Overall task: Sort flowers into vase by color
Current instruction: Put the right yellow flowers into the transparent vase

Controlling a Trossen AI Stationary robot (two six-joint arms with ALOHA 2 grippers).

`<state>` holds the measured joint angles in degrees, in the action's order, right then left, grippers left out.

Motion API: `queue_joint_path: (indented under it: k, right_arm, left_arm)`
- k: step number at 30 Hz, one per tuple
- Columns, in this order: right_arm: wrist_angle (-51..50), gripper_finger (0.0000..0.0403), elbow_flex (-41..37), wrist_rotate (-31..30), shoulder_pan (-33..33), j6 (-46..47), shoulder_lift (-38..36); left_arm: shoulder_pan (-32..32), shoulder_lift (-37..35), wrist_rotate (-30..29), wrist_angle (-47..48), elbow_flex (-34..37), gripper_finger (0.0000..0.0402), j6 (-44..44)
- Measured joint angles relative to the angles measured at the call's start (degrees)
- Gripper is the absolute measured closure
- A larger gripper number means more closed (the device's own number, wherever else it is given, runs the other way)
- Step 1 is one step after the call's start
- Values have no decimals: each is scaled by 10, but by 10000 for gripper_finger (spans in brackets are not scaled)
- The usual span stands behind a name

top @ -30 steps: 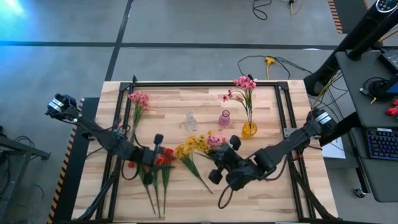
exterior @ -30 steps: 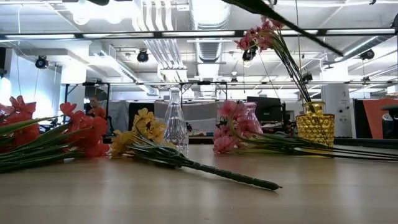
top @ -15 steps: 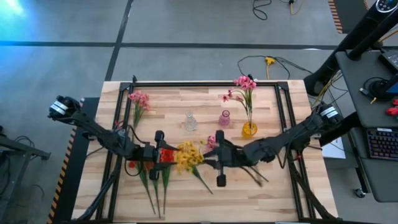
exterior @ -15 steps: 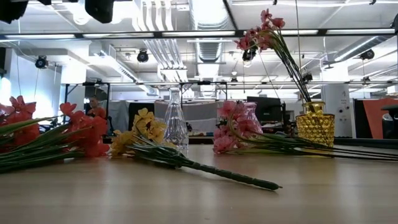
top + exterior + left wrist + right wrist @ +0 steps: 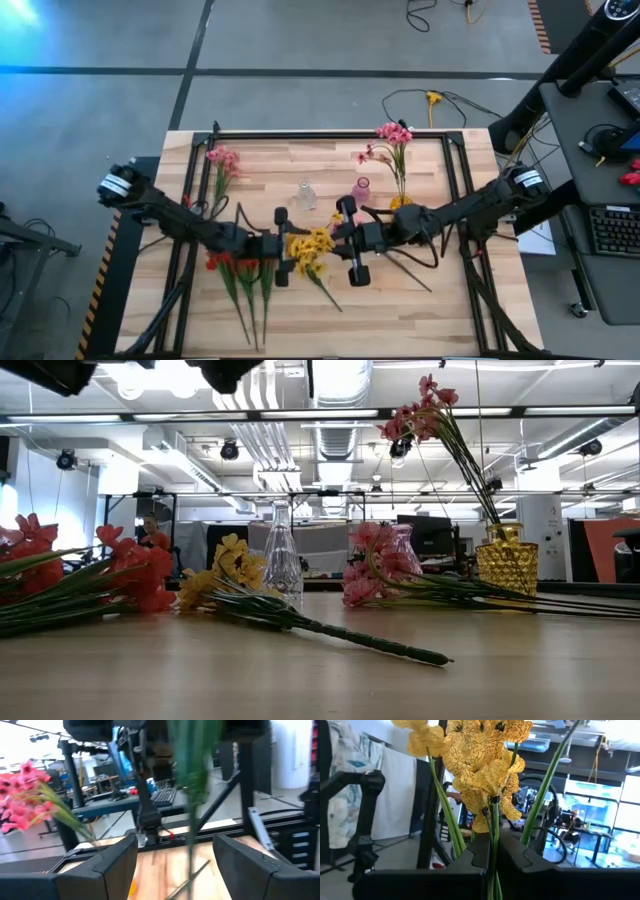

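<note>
Left gripper (image 5: 283,246): over the counter's middle, jaws spread wide with a green stem between them, not clamped; fingers (image 5: 105,865) apart in the left wrist view.
Right gripper (image 5: 350,240): over the counter's middle, just beside the left gripper, jaws closed on the stem of a yellow flower sprig (image 5: 480,765).
Yellow flowers (image 5: 310,248): between the two grippers; a further yellow bunch (image 5: 225,575) lying flat on the counter, stem toward the near edge.
Red flowers (image 5: 235,265): lying flat near the left edge, stems toward the near edge.
Pink flowers, loose (image 5: 222,160): lying near the far-left corner.
Pink flowers, standing (image 5: 393,135): upright in the yellow vase (image 5: 506,565), near the far-right corner.
Pink flowers, lying (image 5: 372,565): flat on the counter, beside the pink vase (image 5: 361,189).
Clear vase (image 5: 305,195): upright, middle of the counter toward the far edge, holding nothing.
Counter (image 5: 450,310): pale wood planks with a black frame.
</note>
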<state>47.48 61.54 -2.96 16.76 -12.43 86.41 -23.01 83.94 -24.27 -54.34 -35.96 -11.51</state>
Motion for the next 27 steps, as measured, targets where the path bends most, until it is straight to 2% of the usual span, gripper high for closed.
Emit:
queue_joint_path:
  k: [4, 9, 12, 17, 19, 23, 27]
  right_arm:
    - [4, 391, 0, 0, -6, -27, 0]
    - [5, 391, 0, 0, -17, -34, 0]
    - [7, 391, 0, 0, -27, -25, 0]
    - [-16, 390, 0, -1, -40, 12, 0]
    - [-26, 390, 1, -4, -46, 36, 0]
    - [-48, 384, 1, -15, -51, 55, 0]
    - [-84, 349, 1, -36, -52, 69, -7]
  left_arm:
    - [21, 12, 59, 0, -15, 171, 4]
    - [36, 13, 68, 1, -25, 207, 4]
    - [39, 13, 68, 1, -28, 252, 1]
    - [41, 13, 58, 2, -28, 358, 1]
    - [42, 13, 52, 5, -27, 388, 2]
    - [41, 13, 40, 17, -25, 379, 2]
    - [42, 7, 8, 34, -25, 389, 2]
